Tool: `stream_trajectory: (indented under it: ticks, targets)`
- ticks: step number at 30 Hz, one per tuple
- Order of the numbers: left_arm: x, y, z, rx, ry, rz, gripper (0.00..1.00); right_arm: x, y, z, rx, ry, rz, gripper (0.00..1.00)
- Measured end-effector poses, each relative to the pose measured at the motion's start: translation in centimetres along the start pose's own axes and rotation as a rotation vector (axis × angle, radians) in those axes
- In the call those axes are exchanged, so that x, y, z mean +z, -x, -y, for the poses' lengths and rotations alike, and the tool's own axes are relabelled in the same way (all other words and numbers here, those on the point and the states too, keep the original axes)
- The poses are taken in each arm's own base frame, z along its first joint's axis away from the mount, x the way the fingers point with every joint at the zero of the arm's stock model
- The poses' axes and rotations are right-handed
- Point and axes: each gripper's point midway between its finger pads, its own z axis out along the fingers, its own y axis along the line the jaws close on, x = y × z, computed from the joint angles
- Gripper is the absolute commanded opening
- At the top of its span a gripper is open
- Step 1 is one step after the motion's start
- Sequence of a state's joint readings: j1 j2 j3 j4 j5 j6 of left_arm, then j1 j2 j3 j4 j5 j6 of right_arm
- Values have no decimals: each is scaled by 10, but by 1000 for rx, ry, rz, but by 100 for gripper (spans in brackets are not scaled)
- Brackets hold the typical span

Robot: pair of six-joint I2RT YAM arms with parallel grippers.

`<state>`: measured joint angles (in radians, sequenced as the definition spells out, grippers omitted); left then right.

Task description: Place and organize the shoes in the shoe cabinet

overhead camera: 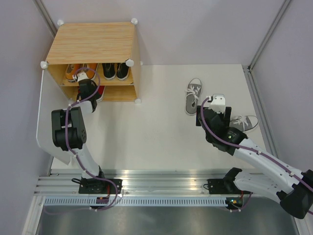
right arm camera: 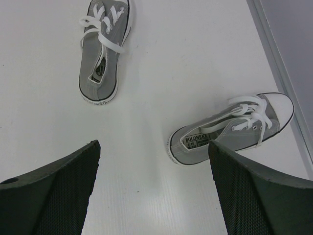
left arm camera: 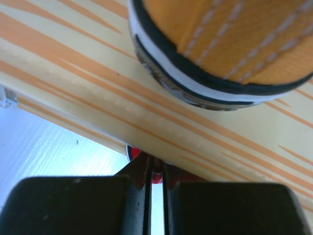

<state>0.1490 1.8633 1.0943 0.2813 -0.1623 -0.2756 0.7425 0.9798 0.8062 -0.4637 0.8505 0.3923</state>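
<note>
While your left gripper (left arm camera: 155,171), clenched shut, sits at the shelf edge of the shoe cabinet (overhead camera: 93,41) below an orange sneaker (left arm camera: 230,39), two grey sneakers (right arm camera: 102,54) wait on the table (overhead camera: 161,137). They look next: your right gripper (right arm camera: 152,147) hangs wide open above them, so descend on the nearer.

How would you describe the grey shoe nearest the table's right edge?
On the table's right half, away from the cabinet, lie two grey shoes. Take the grey shoe beside the right arm: its toe points at the right edge, its twin at the far wall.
</note>
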Motion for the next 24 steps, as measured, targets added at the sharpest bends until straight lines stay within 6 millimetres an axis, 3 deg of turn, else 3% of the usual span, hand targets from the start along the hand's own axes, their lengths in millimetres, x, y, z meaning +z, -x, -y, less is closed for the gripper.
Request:
stream_trajectory:
  ticks: [24]
  targets:
    - [6,14,-9,-138,39,156,3,1,-1,1,5,-6,-4,95]
